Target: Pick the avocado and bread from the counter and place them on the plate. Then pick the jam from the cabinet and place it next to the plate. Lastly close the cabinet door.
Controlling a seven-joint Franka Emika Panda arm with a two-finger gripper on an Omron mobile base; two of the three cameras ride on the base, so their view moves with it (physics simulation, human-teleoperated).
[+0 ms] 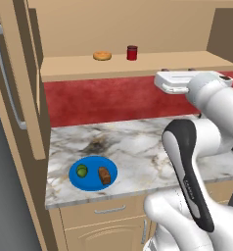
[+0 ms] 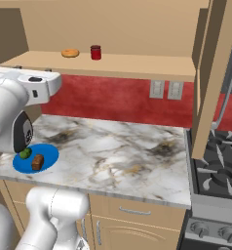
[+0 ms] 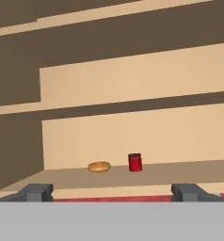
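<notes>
Hand view: jaws wide, empty, facing jam (image 3: 135,162) on cabinet shelf beside pastry (image 3: 99,166) | avocado (image 1: 81,170), bread (image 1: 104,175) on plate (image 1: 91,185) (tabletop) | step: fetch jam | next: reach in, straddle jar, close.

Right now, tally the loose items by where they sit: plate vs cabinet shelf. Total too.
On the plate: 2, the avocado and the bread.
On the cabinet shelf: 2, the jam and a ring pastry.
Total: 4 loose items.
</notes>
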